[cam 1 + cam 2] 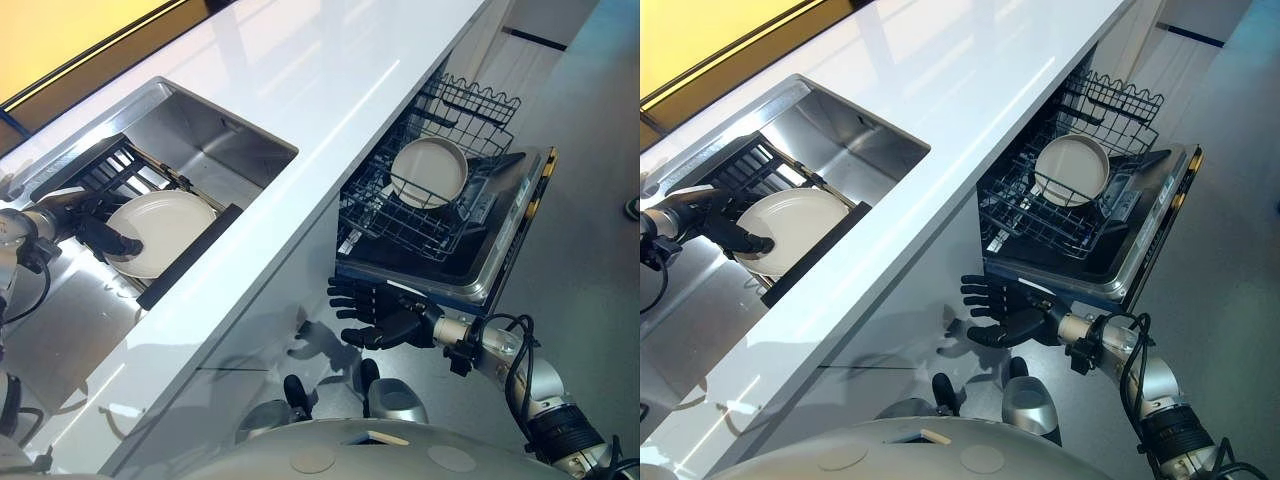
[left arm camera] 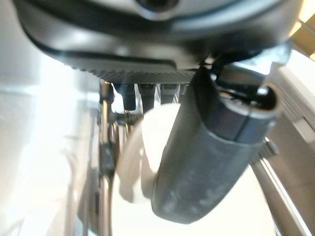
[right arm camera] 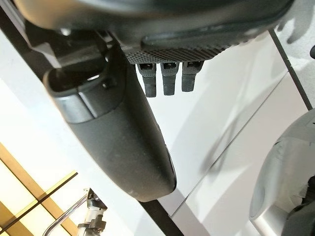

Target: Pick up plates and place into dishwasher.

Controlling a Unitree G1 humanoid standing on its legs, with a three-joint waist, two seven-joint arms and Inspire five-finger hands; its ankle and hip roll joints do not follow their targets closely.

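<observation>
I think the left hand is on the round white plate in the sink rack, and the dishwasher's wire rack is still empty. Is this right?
Not fully. The left hand is on the round white plate in the sink rack, but the dishwasher's wire rack is not empty: it already holds a round white dish, as the left eye view shows.

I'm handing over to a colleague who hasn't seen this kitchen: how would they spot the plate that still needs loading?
Start at the stainless steel sink sunk into the white countertop. In it, a round white plate leans in a black dish rack, with the left hand at its rim. The other white plate already stands in the open dishwasher's wire basket.
</observation>
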